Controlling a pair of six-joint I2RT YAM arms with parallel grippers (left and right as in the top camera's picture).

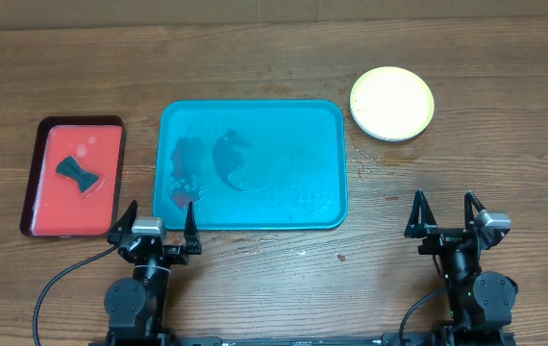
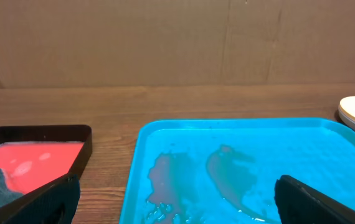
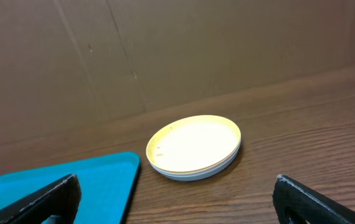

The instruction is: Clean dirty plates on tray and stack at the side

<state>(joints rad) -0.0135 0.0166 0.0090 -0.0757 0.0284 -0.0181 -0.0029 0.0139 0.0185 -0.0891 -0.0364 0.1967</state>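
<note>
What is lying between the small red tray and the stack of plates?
The teal tray fills most of the stretch between the red tray and the stack of plates. The overhead view shows it best.

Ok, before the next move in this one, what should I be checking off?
1. Plates off the teal tray: ok, only wet smears on it.
2. Plates piled beside it: ok, the stack sits on the table off its far right corner; count cannot tell.
3. Left gripper empty: ok, jaws open.
4. Right gripper empty: ok, jaws open.
5. Dark cloth parked: ok, lies in the red tray.
</note>
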